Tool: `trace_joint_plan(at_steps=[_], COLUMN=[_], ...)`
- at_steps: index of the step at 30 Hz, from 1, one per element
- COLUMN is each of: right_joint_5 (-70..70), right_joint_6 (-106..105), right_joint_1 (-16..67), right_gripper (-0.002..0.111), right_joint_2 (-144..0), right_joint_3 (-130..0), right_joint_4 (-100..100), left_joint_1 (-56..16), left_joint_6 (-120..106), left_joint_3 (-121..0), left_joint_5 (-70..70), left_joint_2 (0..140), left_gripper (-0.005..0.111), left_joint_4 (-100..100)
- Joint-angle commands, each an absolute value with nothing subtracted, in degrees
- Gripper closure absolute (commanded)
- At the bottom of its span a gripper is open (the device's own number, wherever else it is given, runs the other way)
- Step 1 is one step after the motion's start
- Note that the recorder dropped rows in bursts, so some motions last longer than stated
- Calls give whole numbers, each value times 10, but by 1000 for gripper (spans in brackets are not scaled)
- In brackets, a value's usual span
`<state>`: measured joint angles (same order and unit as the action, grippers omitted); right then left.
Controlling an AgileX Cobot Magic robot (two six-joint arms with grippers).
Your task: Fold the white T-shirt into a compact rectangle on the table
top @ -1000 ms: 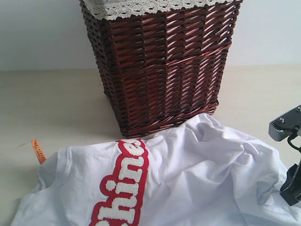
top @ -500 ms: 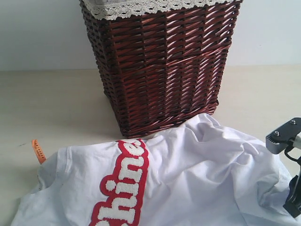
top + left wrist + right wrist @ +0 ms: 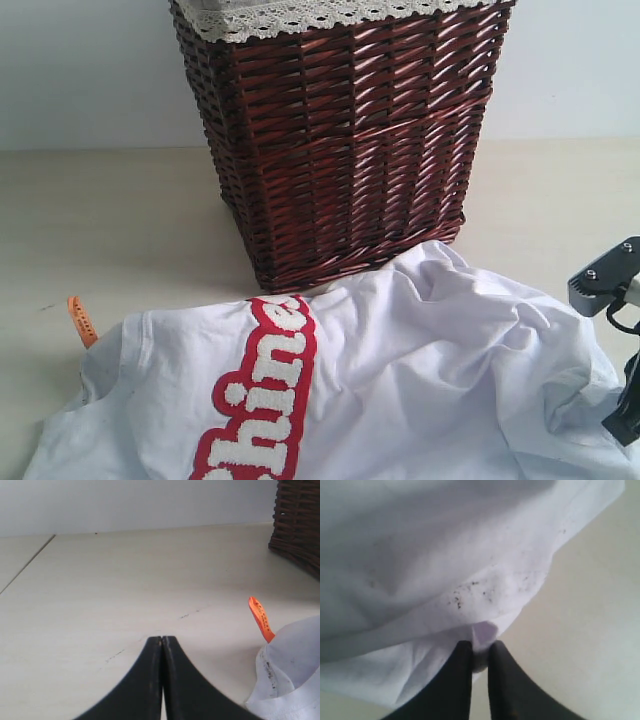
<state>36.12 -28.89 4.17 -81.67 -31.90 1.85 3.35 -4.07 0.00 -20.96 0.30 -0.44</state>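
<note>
The white T-shirt (image 3: 420, 370) lies rumpled and spread over the near part of the surface (image 3: 110, 220). Its far edge reaches the foot of the dark wicker basket (image 3: 340, 150) standing behind it; whether cloth and wicker actually touch cannot be told. A red-outlined band of fuzzy white lettering (image 3: 262, 400) runs down the shirt left of its middle. The small orange neck tag (image 3: 80, 320) sticks out at the collar on the left, over bare surface.

The right end effector (image 3: 480, 645) sits at the shirt's right-hand edge. Its dark fingers are drawn almost together with only a thin gap, and a small fold of the shirt's hem is nipped between the tips. The rest of the cloth bulges away beyond them, with faint dark specks on the fabric near the grip.

The left end effector (image 3: 161, 639) has its fingers pressed flat against each other with nothing between them. It is well up over bare surface, and the shirt's collar and orange tag lie near it but clear of the fingertips.
</note>
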Motion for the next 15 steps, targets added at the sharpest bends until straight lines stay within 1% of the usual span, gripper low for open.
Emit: trace_joint_plan(at_steps=[1,4,6,9,14,15], right_joint_5=[351,357,397,486,696,700], right_joint_6=[-283,-290,-327,-402,-522,-531], right_joint_1=[38,38,38,38,38,38], right_gripper=[108,108,108,108,108,108], right_joint_2=[-817,-817,-805,-769,-690,-677], right_joint_3=[-318,-318,-318,-318,-318,-318], right_joint_4=[14,10,10,10,10,10], left_joint_1=[33,33,33,33,33,33], left_joint_6=[-41,-41,-41,-41,-41,-41], left_joint_3=[0,0,0,0,0,0], left_joint_5=[-205,-205,-205,-205,-205,-205], left_joint_2=[0,0,0,0,0,0], left_gripper=[107,107,107,107,107,107], left_joint_4=[-6,-6,-6,-6,-6,-6])
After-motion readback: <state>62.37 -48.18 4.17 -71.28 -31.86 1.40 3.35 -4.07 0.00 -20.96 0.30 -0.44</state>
